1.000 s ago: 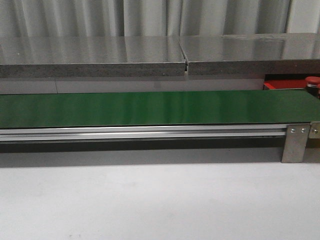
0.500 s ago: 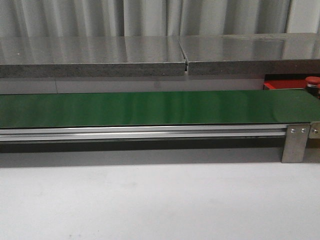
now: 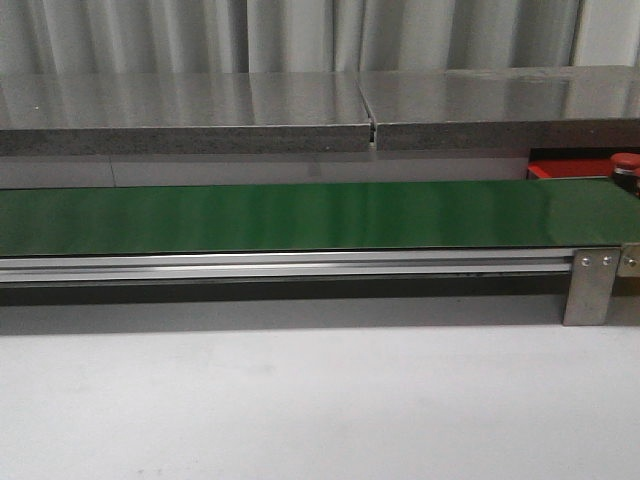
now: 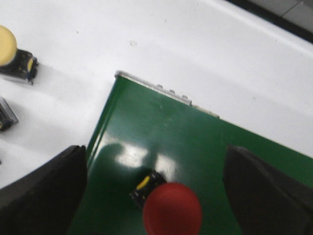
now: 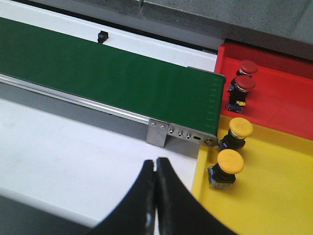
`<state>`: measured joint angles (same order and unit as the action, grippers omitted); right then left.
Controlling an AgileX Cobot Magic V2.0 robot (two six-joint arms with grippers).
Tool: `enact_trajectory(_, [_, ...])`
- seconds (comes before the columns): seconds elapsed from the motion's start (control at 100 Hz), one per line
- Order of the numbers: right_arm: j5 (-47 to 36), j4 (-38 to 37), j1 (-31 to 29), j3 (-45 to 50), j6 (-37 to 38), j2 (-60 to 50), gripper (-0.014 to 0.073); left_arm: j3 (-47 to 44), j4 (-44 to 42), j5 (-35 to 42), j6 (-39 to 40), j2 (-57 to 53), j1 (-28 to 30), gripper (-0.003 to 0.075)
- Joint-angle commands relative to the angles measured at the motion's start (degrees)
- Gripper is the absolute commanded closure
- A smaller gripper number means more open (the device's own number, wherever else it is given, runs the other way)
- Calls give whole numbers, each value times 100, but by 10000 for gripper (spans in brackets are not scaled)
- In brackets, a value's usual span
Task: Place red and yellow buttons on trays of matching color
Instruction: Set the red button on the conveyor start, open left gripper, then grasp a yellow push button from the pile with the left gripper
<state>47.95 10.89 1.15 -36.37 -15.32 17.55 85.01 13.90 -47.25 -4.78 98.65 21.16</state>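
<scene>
Pale corrugated wall (image 3: 300, 35) behind, grey stone-look shelf (image 3: 300, 110) below it, long green belt (image 3: 300, 215) on an aluminium rail (image 3: 280, 265) across the front view, white table (image 3: 300, 400) in the foreground. No arm visible in the front view. At the belt's far right end, a strip of red tray (image 3: 565, 168) and one red cap (image 3: 624, 160) just showing.

Left wrist view: left gripper (image 4: 156, 196) wide open, dark fingers (image 4: 44, 196) spread to either side of a red button (image 4: 172, 211) standing on the green belt (image 4: 186, 142) near its end. Red cap not touched by either finger; dark body with a yellow mark visible just beside the cap. On the white table beside the belt end, a yellow button (image 4: 12, 54) lying apart, plus part of another small dark and metal piece (image 4: 6, 115) at the frame edge, kind unclear.

Right wrist view: right gripper (image 5: 156, 196) closed, fingers pressed together with nothing between them, hovering over the white table (image 5: 73, 156) in front of the belt's metal bracket (image 5: 159, 133). Beyond the belt end, a red tray (image 5: 288, 98) holding two red buttons (image 5: 242, 85) close together near its belt-side rim. Next to it, a yellow tray (image 5: 274, 196) holding two yellow buttons (image 5: 230, 164) near its belt-side rim, one nearer the belt end, the other just beside it.
</scene>
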Motion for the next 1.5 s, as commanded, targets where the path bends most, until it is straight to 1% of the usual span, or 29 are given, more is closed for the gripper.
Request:
enact_trajectory(0.0, [-395, 4, 11, -130, -46, 60, 662, 526, 84, 74, -11, -132, 265, 153])
enact_trajectory(0.07, [-395, 4, 11, -130, -46, 60, 662, 856, 84, -151, -86, 73, 458, 153])
enact_trajectory(0.13, [-395, 4, 11, -130, -46, 60, 662, 1180, 104, -327, -365, 275, 605, 153])
enact_trajectory(0.28, [-395, 4, 11, -130, -46, 60, 662, 1957, 104, -821, -750, 915, 852, 153])
enact_trajectory(0.38, [-395, 4, 11, -130, -46, 60, 662, 2308, 94, -855, -1074, 1265, 955, 153])
enact_trajectory(0.46, [-395, 4, 11, -130, -46, 60, 662, 2458, 80, -824, -1582, 1500, 1003, 154])
enact_trajectory(0.59, [-395, 4, 11, -130, -46, 60, 662, 2471, 45, -616, -1788, 1767, 1106, 155])
enact_trajectory(0.79, [-395, 4, 11, -130, -46, 60, 662, 2471, 176, 92, -1788, 2050, 1211, 155])
enact_trajectory(1.05, [-395, 4, 11, -130, -46, 60, 662, 2483, 213, 503, -1791, 2413, 1211, 155])
enact_trajectory(1.41, [-395, 4, 11, -130, -46, 60, 662, 2506, 277, 522, -1791, 2723, 1211, 156])
enact_trajectory(1.46, [-395, 4, 11, -130, -46, 60, 662, 2506, 291, 509, -1791, 2749, 1211, 176])
enact_trajectory(1.49, [-395, 4, 11, -130, -46, 60, 662, 2506, 291, 509, -1791, 2761, 1211, 211])
